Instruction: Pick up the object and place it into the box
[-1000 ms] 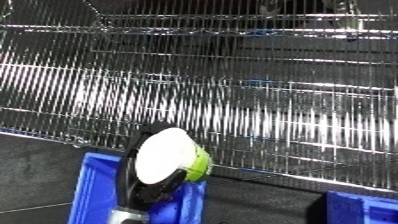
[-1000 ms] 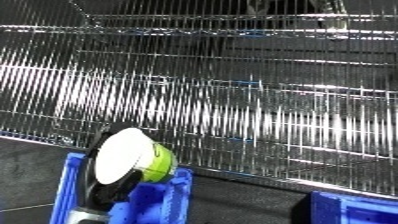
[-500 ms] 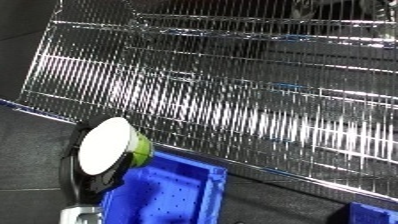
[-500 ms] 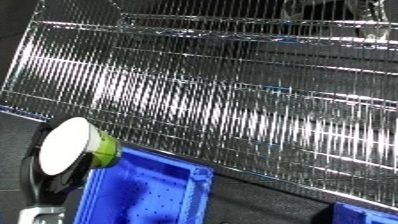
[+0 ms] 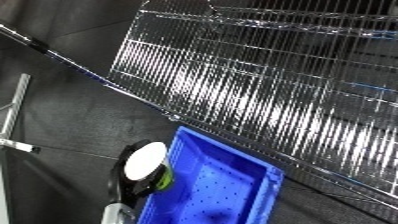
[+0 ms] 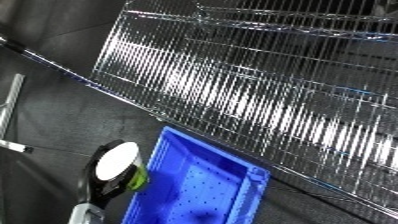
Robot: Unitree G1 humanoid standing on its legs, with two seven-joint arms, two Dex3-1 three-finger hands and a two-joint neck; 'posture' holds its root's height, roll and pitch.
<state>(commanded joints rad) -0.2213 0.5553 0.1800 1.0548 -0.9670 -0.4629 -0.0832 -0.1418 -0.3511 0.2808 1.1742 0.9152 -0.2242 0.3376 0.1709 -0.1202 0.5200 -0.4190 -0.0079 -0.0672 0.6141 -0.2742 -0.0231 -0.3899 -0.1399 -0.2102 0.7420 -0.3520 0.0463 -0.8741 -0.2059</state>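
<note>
Left hand (image 5: 124,186) around white-topped container (image 5: 147,162)

A wire rack shelf (image 5: 266,95) of bright metal fills the upper right and far part of the scene, its thin parallel rods running close together and catching strong glare in white streaks. A raised wire rail (image 6: 266,17) runs along its far edge. The floor (image 5: 62,105) below and to the left is dark grey with a fine speckled texture. At the far left a pale metal bar (image 5: 11,112) stands on the floor, and a thin dark rod (image 5: 35,45) slants in from the upper left corner.
</note>
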